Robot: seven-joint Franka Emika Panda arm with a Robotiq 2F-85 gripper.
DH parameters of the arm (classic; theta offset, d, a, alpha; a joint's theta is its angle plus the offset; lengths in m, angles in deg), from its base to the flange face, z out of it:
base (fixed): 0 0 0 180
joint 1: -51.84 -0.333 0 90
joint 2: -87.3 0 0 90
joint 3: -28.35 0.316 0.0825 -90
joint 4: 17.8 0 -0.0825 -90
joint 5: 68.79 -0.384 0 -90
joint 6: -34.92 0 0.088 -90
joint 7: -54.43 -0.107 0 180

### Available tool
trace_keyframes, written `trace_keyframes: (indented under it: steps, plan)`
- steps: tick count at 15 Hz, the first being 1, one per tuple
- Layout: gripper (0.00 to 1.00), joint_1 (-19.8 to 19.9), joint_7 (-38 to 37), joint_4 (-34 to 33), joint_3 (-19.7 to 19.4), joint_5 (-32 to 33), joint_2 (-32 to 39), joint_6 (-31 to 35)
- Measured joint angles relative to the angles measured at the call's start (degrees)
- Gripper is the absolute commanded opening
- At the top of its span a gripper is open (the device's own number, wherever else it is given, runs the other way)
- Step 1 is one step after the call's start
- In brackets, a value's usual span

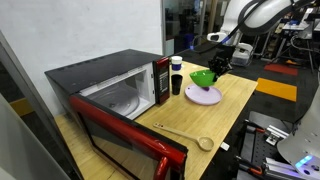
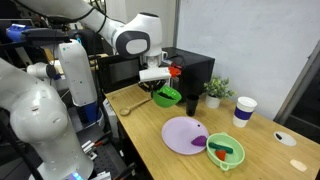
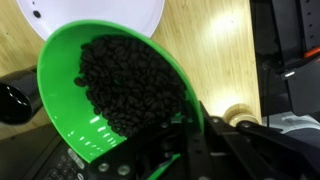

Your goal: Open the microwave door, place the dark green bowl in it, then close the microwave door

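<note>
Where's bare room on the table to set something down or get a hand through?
Free: bare wood between the wooden spoon and the lavender plate; the open microwave cavity looks empty. Crowded: beside the microwave, where the dark cup, the plate and the end effector holding the green bowl bunch up.

One microwave [image 1: 100, 68], two bowls [image 2: 167, 96] [image 2: 227, 152], one plate [image 2: 185, 135], one spoon [image 1: 182, 133].
</note>
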Motion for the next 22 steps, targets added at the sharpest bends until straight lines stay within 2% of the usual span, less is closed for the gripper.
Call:
trace_keyframes:
  steps: [6, 9, 15, 22]
  plan:
    - [0.01, -6.7, 2.5, 4.9, 0.0, -5.2, -6.3, -0.7]
    - [0.01, -10.1, 3.7, 5.0, -0.1, -7.9, -7.2, -0.7]
    - [0.01, -15.3, 8.1, 5.0, -0.1, -12.3, -6.9, 0.8]
    - [0.01, -21.0, 15.1, 5.1, 0.0, -18.2, -1.9, 9.1]
